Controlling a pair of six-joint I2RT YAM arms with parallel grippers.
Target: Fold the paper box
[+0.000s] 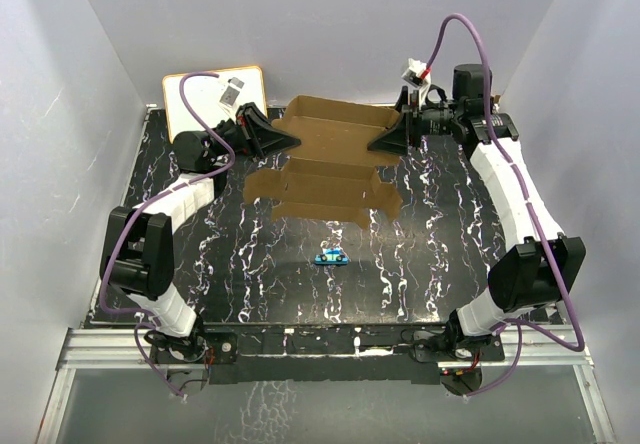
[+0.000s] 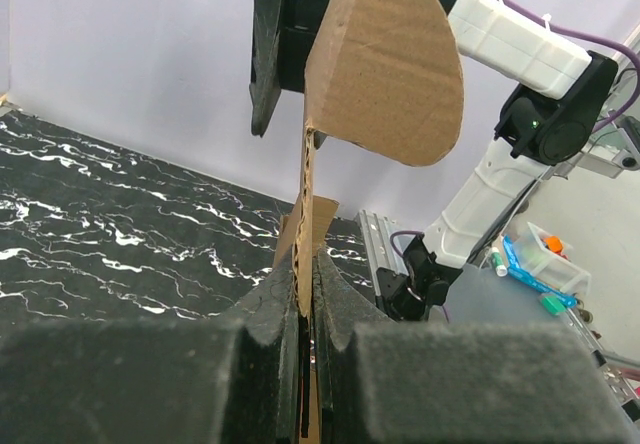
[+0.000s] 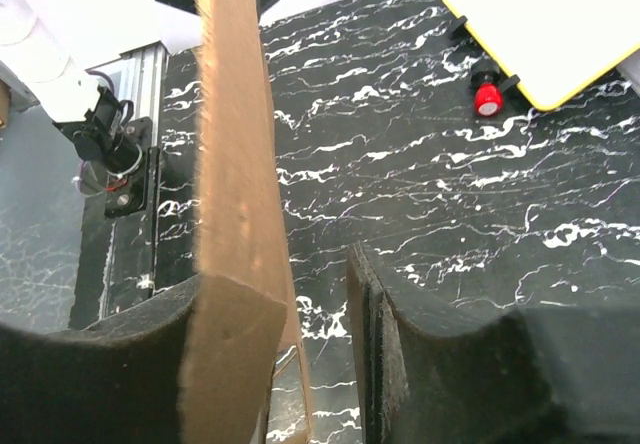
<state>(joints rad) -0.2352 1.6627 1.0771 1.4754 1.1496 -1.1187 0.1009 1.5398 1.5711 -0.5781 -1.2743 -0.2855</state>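
Note:
The paper box [image 1: 335, 164] is a brown cardboard die-cut sheet, held up in the air, well above the back middle of the black marbled table. My left gripper [image 1: 285, 142] holds its left edge. In the left wrist view the jaws are shut on the thin cardboard edge [image 2: 305, 214], and a rounded flap [image 2: 385, 74] stands above. My right gripper [image 1: 380, 144] is at the sheet's right end. In the right wrist view a cardboard flap [image 3: 235, 164] lies against the left finger, and a gap separates it from the right finger [image 3: 375, 334], so the gripper [image 3: 285, 284] is open around it.
A white board with a tan frame [image 1: 200, 99] lies at the back left, and a red knob [image 3: 487, 97] sits by its edge. A small blue object [image 1: 330, 256] lies in front of the sheet. White walls enclose the table on three sides.

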